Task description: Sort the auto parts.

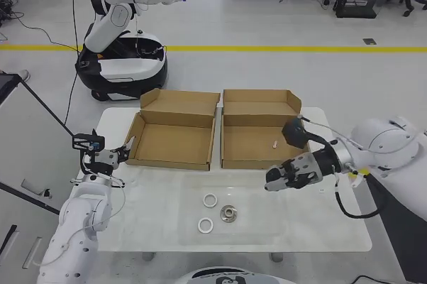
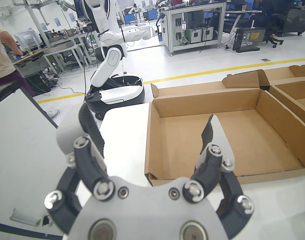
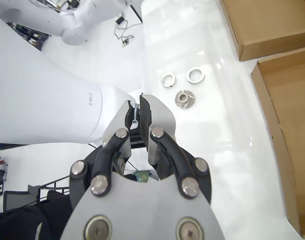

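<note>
Bolt (image 3: pixel 135 112) — small, threaded — clamped between the fingers of the right pincer (image 3: pixel 135 106), held above the white table (image 1: pixel 306 220). Just ahead of those tips, lying flat on the table: a flanged hub (image 3: pixel 184 99). A little farther out, two rings (image 3: pixel 168 80), apart from each other and from the hub. Off to that pincer's side, the near wall of the right box (image 1: pixel 256 142), open cardboard with its flap folded back, one small white piece (image 1: pixel 274 143) on its floor. Beyond it and close alongside, the left box (image 1: pixel 174 142), of the same make. Left pincer (image 2: pixel 147 112) with fingers spread wide apart, hanging near that box's outer near corner — well apart from the right pincer, the hub and the rings.
</note>
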